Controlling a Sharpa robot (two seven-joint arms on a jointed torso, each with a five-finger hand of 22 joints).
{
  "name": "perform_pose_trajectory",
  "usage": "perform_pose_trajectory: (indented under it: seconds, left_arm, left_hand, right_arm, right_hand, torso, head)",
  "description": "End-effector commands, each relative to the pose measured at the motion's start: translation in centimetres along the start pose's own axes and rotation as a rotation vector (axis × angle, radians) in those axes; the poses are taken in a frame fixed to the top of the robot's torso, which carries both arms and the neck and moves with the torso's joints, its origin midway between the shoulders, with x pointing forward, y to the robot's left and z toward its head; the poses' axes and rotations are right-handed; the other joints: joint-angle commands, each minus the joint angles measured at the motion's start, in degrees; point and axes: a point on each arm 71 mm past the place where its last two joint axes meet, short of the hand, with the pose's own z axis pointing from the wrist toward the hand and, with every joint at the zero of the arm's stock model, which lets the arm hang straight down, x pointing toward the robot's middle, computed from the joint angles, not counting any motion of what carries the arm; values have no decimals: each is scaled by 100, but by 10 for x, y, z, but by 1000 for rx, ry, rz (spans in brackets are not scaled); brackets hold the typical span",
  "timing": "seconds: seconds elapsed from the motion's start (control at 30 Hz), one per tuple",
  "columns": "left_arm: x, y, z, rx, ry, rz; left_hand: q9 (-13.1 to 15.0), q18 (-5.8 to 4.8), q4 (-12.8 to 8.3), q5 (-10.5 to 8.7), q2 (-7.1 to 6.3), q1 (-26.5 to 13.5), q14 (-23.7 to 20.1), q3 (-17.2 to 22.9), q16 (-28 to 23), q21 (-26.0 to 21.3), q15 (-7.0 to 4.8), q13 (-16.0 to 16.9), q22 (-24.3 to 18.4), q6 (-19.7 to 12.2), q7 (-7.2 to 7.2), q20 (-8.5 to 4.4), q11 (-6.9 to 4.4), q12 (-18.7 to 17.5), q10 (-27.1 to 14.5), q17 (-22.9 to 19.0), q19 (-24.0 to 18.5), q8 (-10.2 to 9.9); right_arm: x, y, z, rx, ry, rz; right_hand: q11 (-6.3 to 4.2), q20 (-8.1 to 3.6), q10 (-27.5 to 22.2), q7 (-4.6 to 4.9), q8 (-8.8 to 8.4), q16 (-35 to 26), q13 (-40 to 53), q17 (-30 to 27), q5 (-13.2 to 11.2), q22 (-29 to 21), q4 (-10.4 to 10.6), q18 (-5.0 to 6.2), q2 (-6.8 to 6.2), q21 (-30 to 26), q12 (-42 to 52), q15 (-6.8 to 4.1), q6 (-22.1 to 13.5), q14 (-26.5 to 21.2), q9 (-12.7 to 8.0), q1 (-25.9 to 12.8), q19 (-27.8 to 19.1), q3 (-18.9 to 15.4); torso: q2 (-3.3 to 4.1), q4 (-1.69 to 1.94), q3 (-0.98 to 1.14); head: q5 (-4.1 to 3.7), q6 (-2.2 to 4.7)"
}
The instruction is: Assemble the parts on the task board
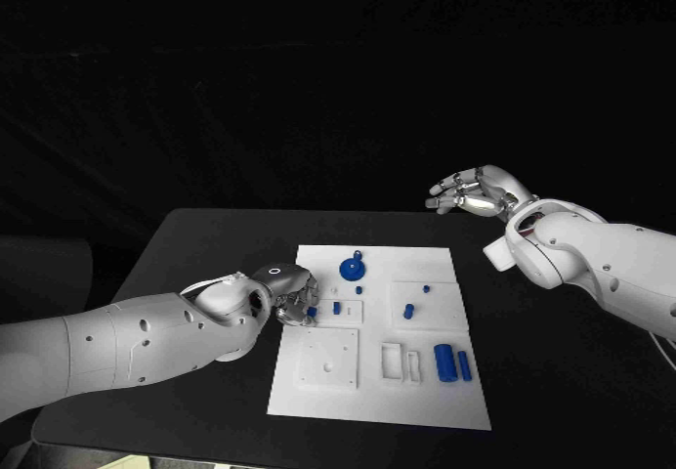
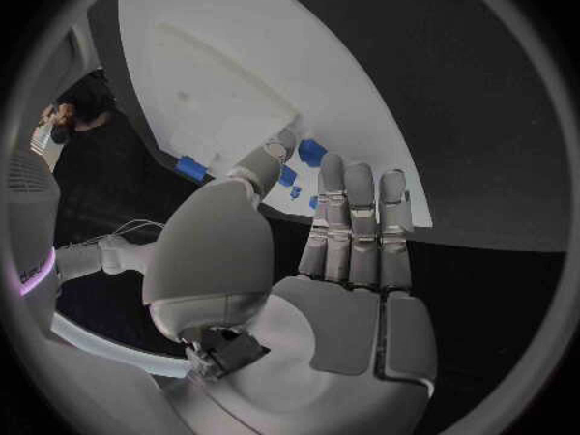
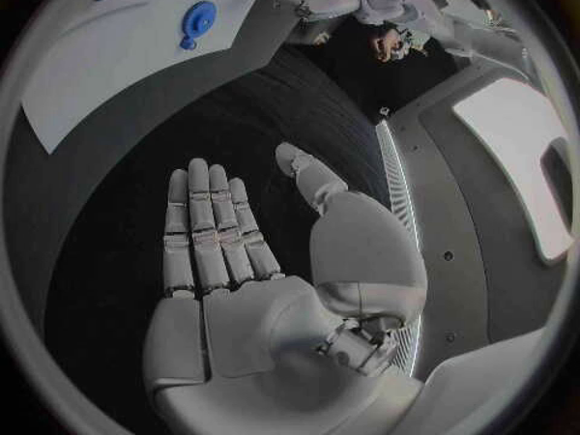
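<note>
Now, by the task board [image 1: 423, 386]:
Left hand [image 1: 289, 293]: at its left edge — fingers spread, nothing held (near a small blue part [image 1: 338, 309]).
Right hand [image 1: 479, 191]: beyond its far side — flat, empty.

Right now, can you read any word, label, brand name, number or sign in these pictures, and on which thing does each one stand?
None can be read.
The task board is plain white, with no print that I can see.
The blue parts carry no marks that I can make out; they are too small to be sure.
The left hand and the right hand show no readable lettering.
</note>
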Motion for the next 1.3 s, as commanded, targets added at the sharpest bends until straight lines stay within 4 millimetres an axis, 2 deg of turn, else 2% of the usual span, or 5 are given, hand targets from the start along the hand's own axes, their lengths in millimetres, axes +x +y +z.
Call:
perform_pose_trajectory:
  seconds: [0.03, 0.67, 1.2, 1.3]
  left_arm:
    - [4, -3, -1, 23, 18, -7]
    - [6, -2, -2, 23, 45, -6]
    - [6, -1, -2, 22, 49, -5]
    - [5, -1, -2, 31, 32, -12]
  left_hand:
    - [-14, -18, -5, -16, -12, 93, -20, 63, 15, 17, -15, 5, 104, 19, 0, -469, -2, 11, 11, -1, 21, 43]
    - [-117, -42, 57, -14, 55, 571, -46, 601, 17, 45, 9, 16, 119, 22, 6, -451, 7, 18, -25, -10, 4, 140]
    - [-146, -41, 134, -13, 154, 698, -21, 800, 47, 82, 1, 35, 123, 92, -19, -455, -16, 53, -1, -2, 15, 228]
    - [-144, -35, 175, -12, 209, 686, 19, 816, 72, 107, -16, 44, 123, 179, -47, -466, -41, 76, 38, 6, 43, 271]
  right_arm:
    - [1, 1, 0, -13, 13, 2]
    - [1, 1, 0, -12, 13, 2]
    - [0, 0, -1, -11, 11, 4]
    - [0, 0, -1, -11, 11, 4]
  right_hand:
    - [12, 14, 41, 27, 18, -23, -7, -7, 24, -9, -8, 36, 46, -25, -29, 33, -19, 4, -9, -29, -32, -29]
    - [10, 14, 44, 26, 20, -24, -11, -7, 26, -8, -9, 36, 47, -27, -30, 32, -17, 5, -11, -29, -31, -30]
    - [10, 16, 47, 27, 21, -25, -13, -7, 24, -8, -6, 35, 48, -28, -31, 32, -16, 6, -13, -36, -30, -34]
    - [10, 16, 48, 27, 22, -25, -14, -7, 24, -7, -4, 35, 49, -29, -31, 32, -15, 6, -13, -39, -29, -35]
  torso:
    - [1, -1, -3]
    - [1, -3, 1]
    - [0, 0, 1]
    - [1, 0, 1]
  head:
    - [6, -4]
    - [3, -9]
    - [-1, -14]
    - [-3, -5]
